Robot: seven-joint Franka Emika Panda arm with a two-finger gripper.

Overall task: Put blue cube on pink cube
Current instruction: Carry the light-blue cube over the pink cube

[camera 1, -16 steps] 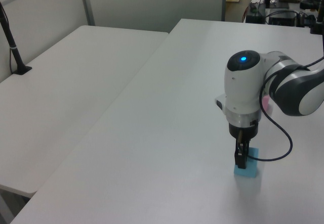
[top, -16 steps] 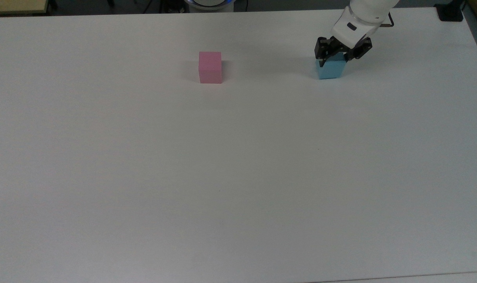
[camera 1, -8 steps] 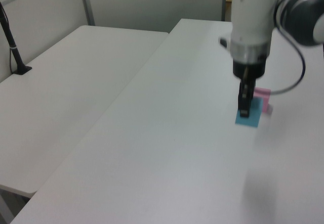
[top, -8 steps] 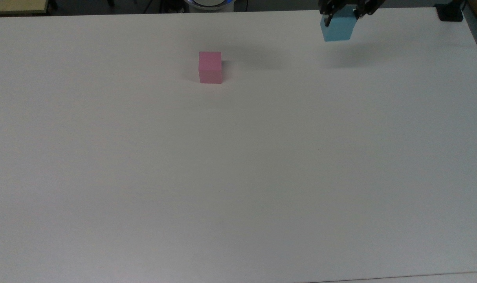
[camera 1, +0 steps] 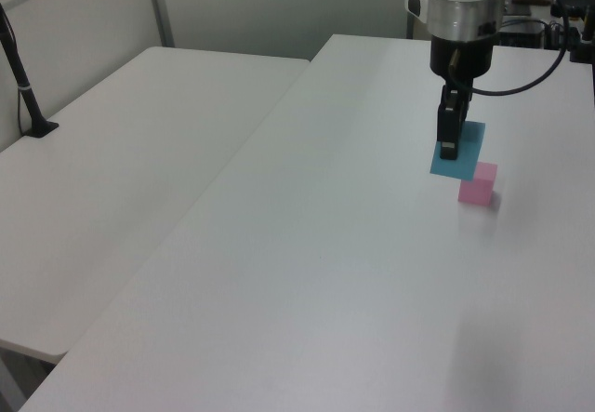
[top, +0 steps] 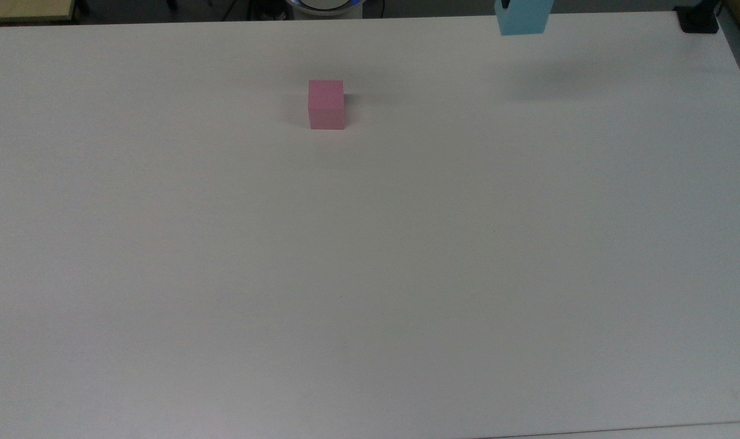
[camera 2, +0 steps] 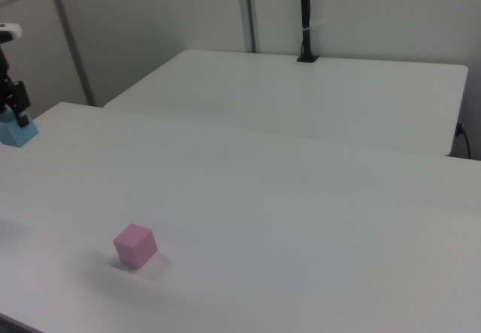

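Blue cube point(camera 1: 459, 150): held off the table, well clear of its surface; a soft shadow lies on the table beneath it in the top view. In the top view it sits at the upper edge point(top: 523, 18), its top cut off by the frame. In the right view it hangs at the far left edge point(camera 2: 16, 132), partly cut off.

Gripper point(camera 1: 449, 138): fingers closed on the blue cube, one dark finger point(camera 1: 449, 131) pressed flat on the cube's near face in the left view; the opposite finger is hidden behind the cube. In the right view the dark fingers show just above the cube point(camera 2: 13, 101), the rest of the hand cut by the frame edge.

Pink cube point(top: 326, 104): resting on the table, nothing touching it. In the top view the blue cube lies well apart from it, toward the top view's right and upper edge. In the left view the pink cube point(camera 1: 477, 184) appears just below and right of the blue cube, the two overlapping in the picture; the depth gap between them cannot be judged from there. In the right view it stands alone point(camera 2: 135, 245), far from the blue cube.

Table point(top: 370, 256): white, plain, carrying the pink cube.

Arm point(camera 1: 462, 7): white wrist section above the gripper in the left view, upper part cut off; a black cable point(camera 1: 530, 75) loops beside it.
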